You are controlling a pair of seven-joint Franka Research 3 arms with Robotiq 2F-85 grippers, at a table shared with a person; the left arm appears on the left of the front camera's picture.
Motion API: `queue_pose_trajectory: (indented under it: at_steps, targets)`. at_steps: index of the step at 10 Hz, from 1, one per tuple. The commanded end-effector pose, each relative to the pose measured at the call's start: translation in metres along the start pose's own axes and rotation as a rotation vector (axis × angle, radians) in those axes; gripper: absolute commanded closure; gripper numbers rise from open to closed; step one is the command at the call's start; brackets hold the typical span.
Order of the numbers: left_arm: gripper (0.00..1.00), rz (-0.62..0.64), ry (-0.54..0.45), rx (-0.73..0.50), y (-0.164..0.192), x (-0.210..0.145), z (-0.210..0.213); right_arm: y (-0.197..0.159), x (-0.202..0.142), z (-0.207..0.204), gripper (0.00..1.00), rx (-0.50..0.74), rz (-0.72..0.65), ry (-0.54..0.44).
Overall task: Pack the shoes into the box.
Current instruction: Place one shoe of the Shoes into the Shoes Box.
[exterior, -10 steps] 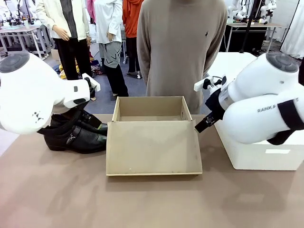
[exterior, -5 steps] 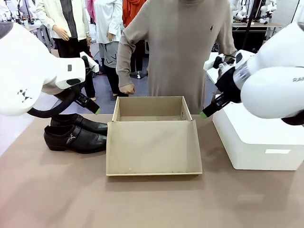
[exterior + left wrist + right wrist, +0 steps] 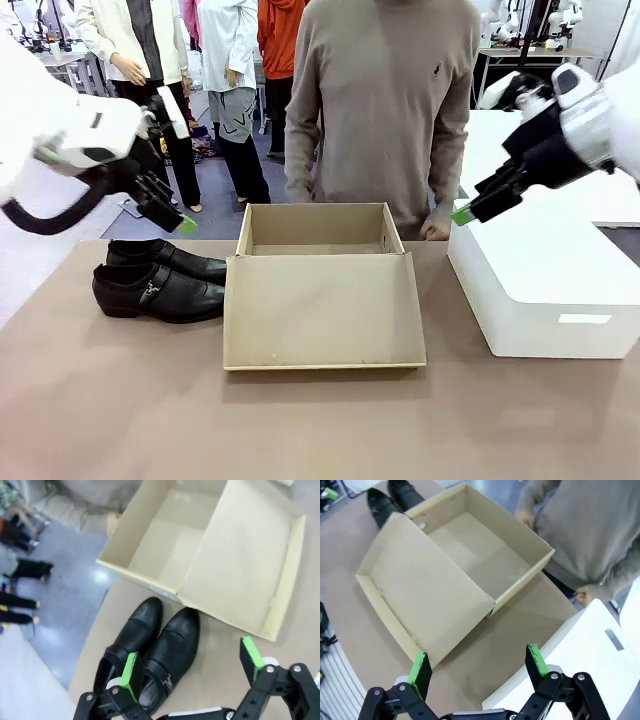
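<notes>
In the front view, a pair of glossy black leather dress shoes (image 3: 160, 282) is seen side by side on the brown desk (image 3: 320, 430). They lie just left of the tan cardboard shoebox (image 3: 320, 300), with toes and long axes directed rightward at it. The left tool (image 3: 172, 212) is held above the shoes and the right tool (image 3: 478, 204) above the white rectangular box (image 3: 545, 290).

In the left wrist view, the toes are shown close to the shoebox, and a silver buckle strap is visible. The left tool is released, nothing gripped.

In the right wrist view, the shoebox flap is open, sloping down to the desk. The right tool is likewise released.
</notes>
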State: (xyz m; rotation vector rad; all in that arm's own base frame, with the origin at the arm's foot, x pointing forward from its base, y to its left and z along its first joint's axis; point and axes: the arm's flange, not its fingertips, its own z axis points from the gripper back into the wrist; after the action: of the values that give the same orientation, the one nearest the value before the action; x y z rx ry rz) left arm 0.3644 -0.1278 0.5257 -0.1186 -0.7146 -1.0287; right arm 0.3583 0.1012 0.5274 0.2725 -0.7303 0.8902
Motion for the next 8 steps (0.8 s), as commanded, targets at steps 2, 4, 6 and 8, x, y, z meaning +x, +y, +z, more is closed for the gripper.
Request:
queue_pose_trajectory:
  at_steps: [2,4,6,8]
  targets:
    - [0.0,-0.082,-0.127,-0.163,0.024,-0.013,0.037,-0.012,-0.015,0.03,0.0,0.145,0.086,-0.134]
    - [0.0,-0.107,-0.159,-0.181,0.027,-0.008,0.049,-0.014,-0.018,0.042,0.0,0.165,0.103,-0.182]
    - [0.0,-0.098,-0.148,-0.151,0.021,-0.011,0.051,-0.011,-0.014,0.046,0.0,0.122,0.074,-0.139]
    - [0.0,-0.098,-0.148,-0.151,0.021,-0.011,0.051,-0.011,-0.014,0.046,0.0,0.122,0.074,-0.139]
